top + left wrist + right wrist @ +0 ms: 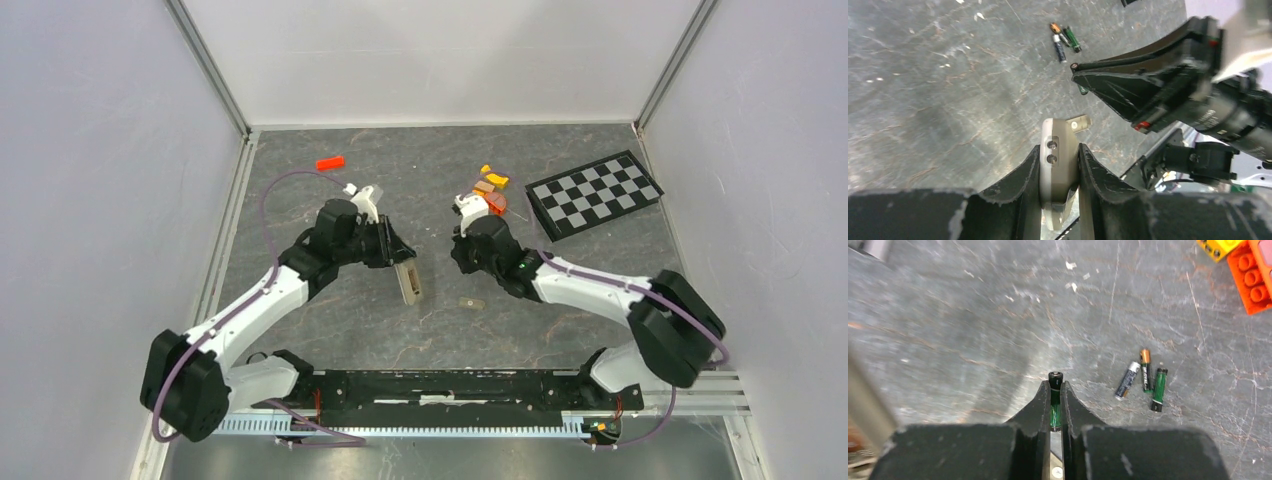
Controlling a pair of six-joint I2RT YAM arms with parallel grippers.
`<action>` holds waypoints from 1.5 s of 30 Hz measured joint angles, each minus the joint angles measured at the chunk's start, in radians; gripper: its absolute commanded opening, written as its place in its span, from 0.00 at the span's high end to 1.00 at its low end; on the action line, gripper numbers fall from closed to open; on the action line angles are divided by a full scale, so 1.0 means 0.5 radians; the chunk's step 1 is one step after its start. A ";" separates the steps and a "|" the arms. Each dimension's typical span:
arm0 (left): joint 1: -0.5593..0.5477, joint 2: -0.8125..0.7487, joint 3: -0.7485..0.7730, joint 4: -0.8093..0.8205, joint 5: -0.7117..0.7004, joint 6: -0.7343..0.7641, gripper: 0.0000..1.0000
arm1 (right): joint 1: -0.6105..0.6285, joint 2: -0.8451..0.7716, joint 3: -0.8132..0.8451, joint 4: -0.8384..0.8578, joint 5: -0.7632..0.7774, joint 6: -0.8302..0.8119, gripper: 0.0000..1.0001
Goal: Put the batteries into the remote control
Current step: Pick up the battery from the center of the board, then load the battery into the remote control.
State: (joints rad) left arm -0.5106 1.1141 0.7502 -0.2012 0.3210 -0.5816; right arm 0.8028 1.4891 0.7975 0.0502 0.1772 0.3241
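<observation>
My right pincer (pixel 1055 387) was nearly closed on a small dark-green cylindrical battery (pixel 1055 412), whose capped end poked past my fingertips above the grey stone-patterned table (pixel 948 315). Three more batteries (pixel 1146 371) lay loose on the table nearby. My left pincer (pixel 1059 150), partly open, clamped the slim grey-tan plastic remote control (pixel 1059 132) between its jaws.
</observation>
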 measured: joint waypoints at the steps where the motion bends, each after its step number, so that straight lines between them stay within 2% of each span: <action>1: 0.000 0.040 -0.001 0.031 0.031 -0.023 0.98 | 0.000 -0.064 -0.032 0.050 -0.011 0.018 0.98; 8: 0.004 0.234 0.000 0.237 0.220 -0.153 0.98 | 0.000 -0.431 -0.227 0.315 -0.166 0.188 0.98; 17: 0.008 0.237 -0.036 0.559 0.396 -0.314 0.98 | 0.000 -0.757 -0.471 0.658 -0.425 0.362 0.96; 32: 0.009 0.212 -0.050 0.723 0.478 -0.578 0.98 | 0.014 -0.802 -0.561 1.029 -0.732 0.427 0.97; 45: 0.009 0.214 0.017 0.624 0.535 -0.756 0.98 | 0.018 -0.771 -0.597 1.057 -0.761 0.407 0.96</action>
State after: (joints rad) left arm -0.5060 1.2213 0.7586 0.1108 0.5884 -0.9596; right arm 0.8120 1.1034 0.4988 0.5785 -0.2031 0.5274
